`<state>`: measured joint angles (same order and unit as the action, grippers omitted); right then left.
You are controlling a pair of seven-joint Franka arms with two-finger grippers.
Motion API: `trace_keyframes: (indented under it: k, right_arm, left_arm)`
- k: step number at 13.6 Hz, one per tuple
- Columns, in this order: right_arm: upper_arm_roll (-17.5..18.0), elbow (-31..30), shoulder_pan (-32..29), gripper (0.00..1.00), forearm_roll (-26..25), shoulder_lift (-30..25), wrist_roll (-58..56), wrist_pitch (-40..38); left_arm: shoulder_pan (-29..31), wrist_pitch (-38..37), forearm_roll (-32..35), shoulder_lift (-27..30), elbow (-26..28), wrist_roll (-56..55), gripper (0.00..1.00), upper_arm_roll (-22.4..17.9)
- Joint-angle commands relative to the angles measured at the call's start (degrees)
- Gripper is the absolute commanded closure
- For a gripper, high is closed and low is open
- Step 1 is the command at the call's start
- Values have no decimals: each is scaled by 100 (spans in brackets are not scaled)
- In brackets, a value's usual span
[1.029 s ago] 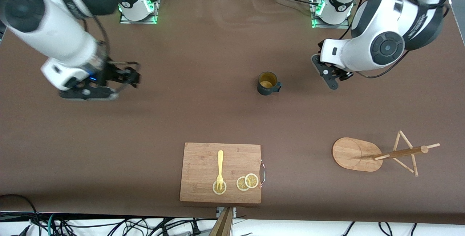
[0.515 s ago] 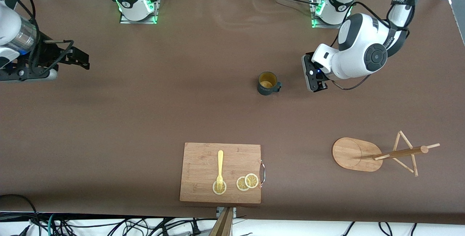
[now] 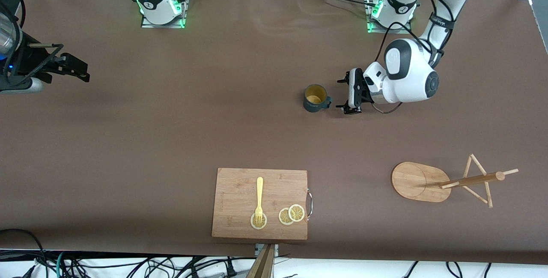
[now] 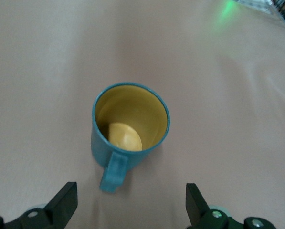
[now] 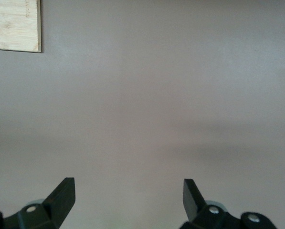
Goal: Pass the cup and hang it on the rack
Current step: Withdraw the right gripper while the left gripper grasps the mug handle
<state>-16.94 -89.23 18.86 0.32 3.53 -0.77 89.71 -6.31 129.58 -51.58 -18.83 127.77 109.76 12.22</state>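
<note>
The dark teal cup stands upright mid-table with its handle toward the left arm's end. In the left wrist view the cup shows its yellowish inside, with the handle toward the jaws. My left gripper is low beside the cup on the handle side, open and empty, not touching it; its jaws stand wide apart. My right gripper is open and empty over bare table at the right arm's end, as the right wrist view also shows. The bamboo rack stands near the front camera at the left arm's end.
A bamboo cutting board lies near the front edge, nearer to the front camera than the cup, bearing a yellow fork and lemon slices. A corner of the board shows in the right wrist view. Cables hang along the table's front edge.
My left gripper has moved in toward the cup's handle side and turned to face it. My right arm has drawn back toward its own end of the table.
</note>
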Motion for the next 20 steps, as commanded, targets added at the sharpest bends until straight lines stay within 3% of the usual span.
trace_keyframes:
  k: [1,4,6,7,10,13,14,16,18,19,20]
  right_arm:
    - [-3,63,12,0,39,-27,-46,-50]
    - [-178,55,-5,0,65,-19,-108,-164]
    - [-109,55,-92,0,65,-45,-90,-392]
    - [23,37,-363,0,91,-54,-99,-411]
    - [953,37,-1373,0,56,-28,-195,-393]
    - [1079,46,-1491,0,21,-45,-204,-341]
    - [1079,46,-1491,0,21,-45,-204,-341]
    - [1079,55,-1491,0,29,-28,-204,-306]
    - [1096,63,-1473,0,38,-19,-204,-305]
    - [1105,90,-1464,0,47,-28,-204,-314]
    - [1114,99,-1447,0,47,-28,-196,-305]
  left_arm:
    - [174,233,-519,-243,55,931,0,43]
    - [262,244,-1405,-551,38,2064,0,43]
    - [358,209,-1573,-709,38,2312,0,43]
    - [394,174,-1661,-762,11,2504,1,43]
    - [385,-72,-2118,-798,20,2822,7,43]
    - [359,-187,-2477,-964,11,3242,8,78]
    - [350,-187,-2610,-1052,11,3566,14,87]
    - [376,-196,-2725,-1088,11,3894,61,87]
    - [394,-205,-2769,-1097,11,3895,93,87]
    - [394,-274,-2830,-1097,11,3895,100,87]
    - [394,-319,-2909,-1123,11,3895,100,87]
